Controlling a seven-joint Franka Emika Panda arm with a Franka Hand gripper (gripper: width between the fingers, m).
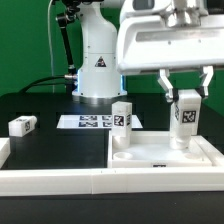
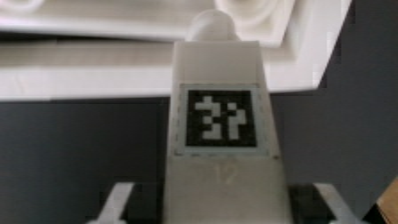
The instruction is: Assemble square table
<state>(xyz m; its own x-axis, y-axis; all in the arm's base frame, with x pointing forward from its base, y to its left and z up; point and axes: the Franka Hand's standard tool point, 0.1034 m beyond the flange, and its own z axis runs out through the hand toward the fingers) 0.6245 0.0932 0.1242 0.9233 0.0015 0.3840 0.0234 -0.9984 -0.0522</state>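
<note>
The white tabletop (image 1: pixel 155 156) lies flat beside the border wall, underside up. One white leg (image 1: pixel 122 117) stands upright on its back-left part. My gripper (image 1: pixel 186 97) is shut on a second leg (image 1: pixel 186 115), held upright with its foot at the tabletop's right side. In the wrist view that held leg (image 2: pixel 224 110) fills the middle, its tag facing the camera and its rounded tip meeting the tabletop (image 2: pixel 98 55). The gripper (image 2: pixel 221 214) shows at the frame's edge, a finger on each side of the leg. A third leg (image 1: pixel 22 125) lies on its side on the black table at the exterior view's left.
The long white border wall (image 1: pixel 60 180) runs along the front and turns back at the exterior view's far left edge. The marker board (image 1: pixel 92 122) lies flat behind the standing leg, in front of the robot base (image 1: pixel 97 70). Cables trail at the back left.
</note>
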